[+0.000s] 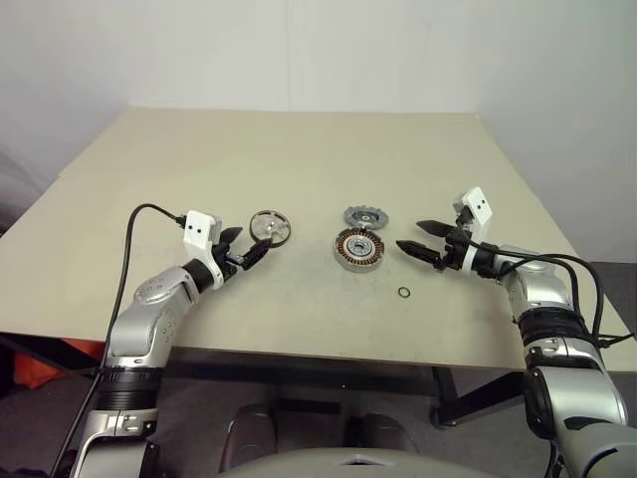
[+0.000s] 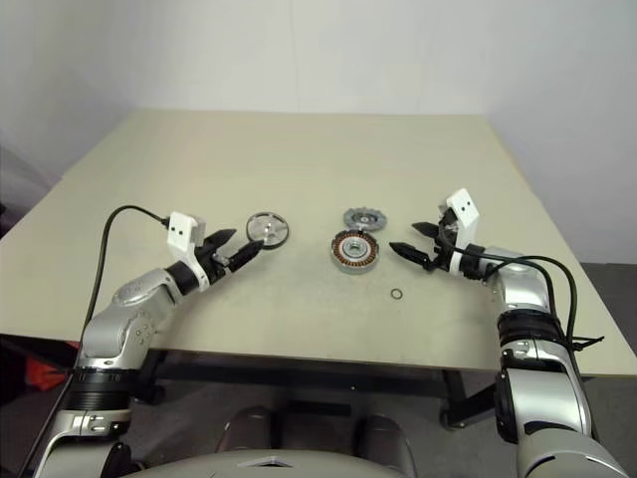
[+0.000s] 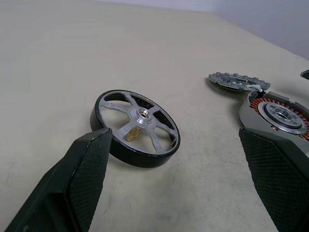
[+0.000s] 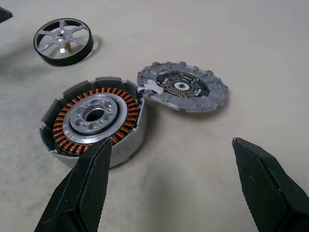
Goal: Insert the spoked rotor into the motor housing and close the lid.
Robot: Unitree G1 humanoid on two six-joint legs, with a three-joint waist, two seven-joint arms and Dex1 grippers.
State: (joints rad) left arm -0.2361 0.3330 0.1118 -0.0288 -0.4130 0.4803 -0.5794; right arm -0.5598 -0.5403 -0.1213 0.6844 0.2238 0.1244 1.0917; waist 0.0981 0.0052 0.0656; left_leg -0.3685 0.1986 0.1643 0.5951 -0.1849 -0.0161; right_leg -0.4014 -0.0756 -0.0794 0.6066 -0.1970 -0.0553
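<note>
1. A small black ring [image 1: 403,293] lies nearest on the table [image 1: 299,159].
2. The left gripper [image 1: 247,248] and right gripper [image 1: 422,239] hover, jaws wide, empty.
3. The motor housing [image 1: 358,249] sits centred, the spoked rotor [image 1: 270,227] to its left.
4. The lid [image 1: 365,216] lies just behind the housing.

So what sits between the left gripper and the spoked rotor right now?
Nothing: in the left wrist view, bare table separates the open left gripper from the spoked rotor, which lies tilted just ahead of its fingers.
</note>
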